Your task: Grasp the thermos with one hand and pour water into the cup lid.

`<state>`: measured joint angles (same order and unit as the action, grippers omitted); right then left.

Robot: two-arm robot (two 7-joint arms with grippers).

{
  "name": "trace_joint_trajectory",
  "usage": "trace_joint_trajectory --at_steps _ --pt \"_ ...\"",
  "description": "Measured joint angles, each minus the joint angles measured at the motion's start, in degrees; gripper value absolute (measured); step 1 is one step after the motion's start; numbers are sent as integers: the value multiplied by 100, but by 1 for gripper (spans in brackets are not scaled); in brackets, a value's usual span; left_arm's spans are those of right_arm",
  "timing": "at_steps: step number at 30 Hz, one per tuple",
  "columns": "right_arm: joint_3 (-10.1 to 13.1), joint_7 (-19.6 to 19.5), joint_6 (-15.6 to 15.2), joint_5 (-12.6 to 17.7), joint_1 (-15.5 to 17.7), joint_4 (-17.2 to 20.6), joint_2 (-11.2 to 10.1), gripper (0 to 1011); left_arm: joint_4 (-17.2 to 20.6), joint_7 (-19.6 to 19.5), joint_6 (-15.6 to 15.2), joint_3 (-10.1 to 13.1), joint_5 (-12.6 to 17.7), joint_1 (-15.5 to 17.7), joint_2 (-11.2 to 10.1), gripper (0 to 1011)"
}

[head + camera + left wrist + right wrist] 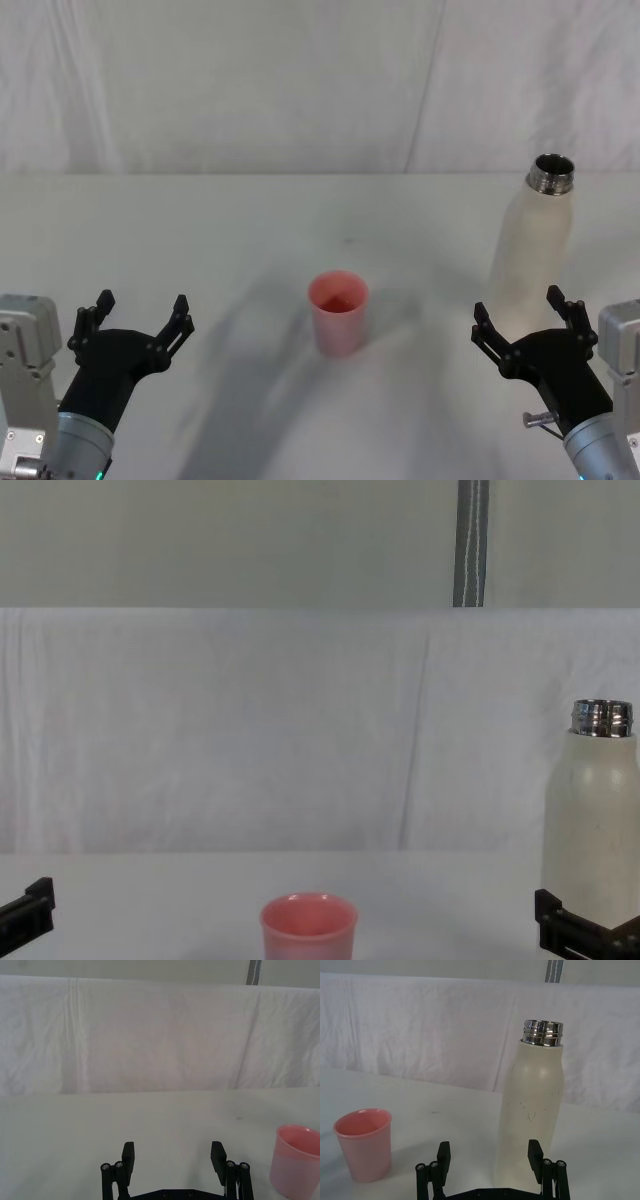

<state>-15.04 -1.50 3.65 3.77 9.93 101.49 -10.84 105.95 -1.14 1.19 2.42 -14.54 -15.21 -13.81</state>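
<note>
The thermos (532, 250) stands upright and uncapped on the right of the white table, cream-white with a steel neck; it also shows as thermos (532, 1110) and thermos (592, 830). The pink cup lid (338, 312) stands upright mid-table, mouth up, also seen as cup lid (295, 1161), cup lid (363, 1143) and cup lid (308, 928). My right gripper (523, 315) is open just in front of the thermos, its fingers (535, 1152) short of the bottle's base. My left gripper (141, 318) is open at the near left, apart from the cup lid.
A white cloth backdrop (300, 80) hangs along the table's far edge. A grey post (472, 540) rises behind it. The table (200, 230) around the cup lid and thermos carries nothing else.
</note>
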Motion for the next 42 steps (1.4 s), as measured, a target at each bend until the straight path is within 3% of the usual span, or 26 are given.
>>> trace_joint_trajectory --at_steps 42 --pt "0 0 0 0 0 0 0 1001 0 0 0 0 0 0 0 1001"
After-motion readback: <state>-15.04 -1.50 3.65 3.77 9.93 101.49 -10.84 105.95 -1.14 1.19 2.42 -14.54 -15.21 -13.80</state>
